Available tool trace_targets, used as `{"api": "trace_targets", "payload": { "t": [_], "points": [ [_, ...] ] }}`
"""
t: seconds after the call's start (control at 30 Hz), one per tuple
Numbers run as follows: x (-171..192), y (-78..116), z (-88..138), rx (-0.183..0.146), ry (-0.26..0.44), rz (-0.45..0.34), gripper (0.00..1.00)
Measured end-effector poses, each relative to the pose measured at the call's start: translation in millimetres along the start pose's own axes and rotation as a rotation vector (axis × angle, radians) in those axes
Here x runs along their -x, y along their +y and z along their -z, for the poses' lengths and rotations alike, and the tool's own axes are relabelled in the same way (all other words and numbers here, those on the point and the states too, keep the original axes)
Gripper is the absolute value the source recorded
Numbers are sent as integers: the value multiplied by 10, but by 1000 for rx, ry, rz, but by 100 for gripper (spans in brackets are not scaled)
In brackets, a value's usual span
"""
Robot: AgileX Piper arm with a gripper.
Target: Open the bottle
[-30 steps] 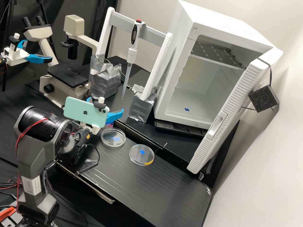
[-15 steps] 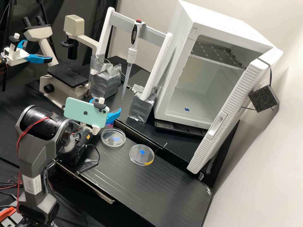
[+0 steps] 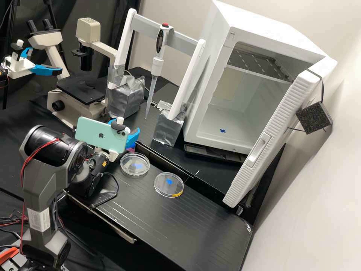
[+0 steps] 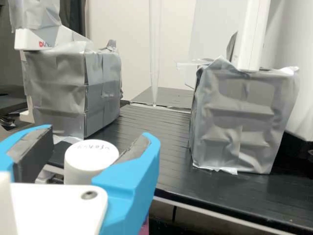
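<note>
- The hand (image 3: 127, 125) is closed, its blue fingers (image 4: 129, 188) standing to either side of the bottle (image 4: 78, 177) in the wrist view.
- The bottle's white cap (image 4: 92, 151) is on, with dark writing across its top; one grey pad stands apart from it, and whether the other touches it I cannot tell.
- In the high view a mint phone (image 3: 100, 134) is mounted at the hand, hiding part of it.
- Two clear round dishes (image 3: 134, 174) (image 3: 169, 190) lie near the hand on the black worktop (image 3: 195, 226), apart from each other, the farther one with a yellow patch at its rim.
- Beyond, a pipette (image 3: 157, 67) hangs tip down from a stand (image 3: 144, 28), between two blocks (image 3: 124, 101) (image 3: 165, 130) wrapped in silver tape.
- A white cabinet (image 3: 263, 35) has its door (image 3: 278, 124) open; a microscope (image 3: 81, 109) stands across from it.
</note>
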Motion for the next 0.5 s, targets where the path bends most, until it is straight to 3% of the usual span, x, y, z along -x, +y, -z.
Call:
{"api": "trace_targets", "payload": {
  "t": [0.5],
  "points": [
    [18,-6,-6,0,0,0,0]
  ]
}}
